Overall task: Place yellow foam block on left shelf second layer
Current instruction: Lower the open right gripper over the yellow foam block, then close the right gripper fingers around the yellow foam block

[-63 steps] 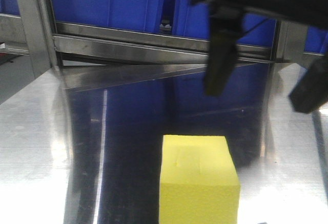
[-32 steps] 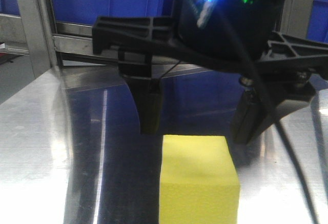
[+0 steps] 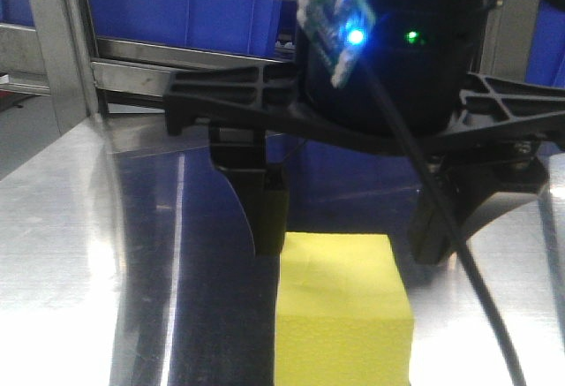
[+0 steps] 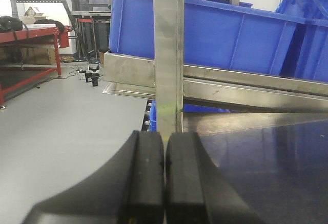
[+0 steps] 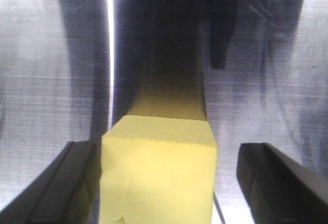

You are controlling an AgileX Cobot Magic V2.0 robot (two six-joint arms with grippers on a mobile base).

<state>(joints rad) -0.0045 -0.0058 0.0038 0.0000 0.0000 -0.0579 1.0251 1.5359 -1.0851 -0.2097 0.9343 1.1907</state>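
Between the spread jaws of the right gripper (image 3: 350, 249) sits the yellow foam block (image 3: 344, 315), resting on the steel tabletop (image 3: 62, 227) in the front-facing view. A second ago those jaws hung high and well behind the block. Half a second ago they had dropped to just behind its top edge. Now they reach a little lower and straddle its rear corners. The block itself has not shifted. I judge the approach nearly finished: the jaws are released, nothing is gripped, and the lift toward the shelf has not begun.

Left wrist view: the left gripper (image 4: 164, 183) has its jaws clenched pad to pad on nothing, pointing at a shelf post (image 4: 169, 55) with a blue bin (image 4: 230, 34) behind it. No block lies near them.

Right wrist view: the block sits just beside one jaw with clear space to the other, so closing will likely nudge it sideways before it seats.
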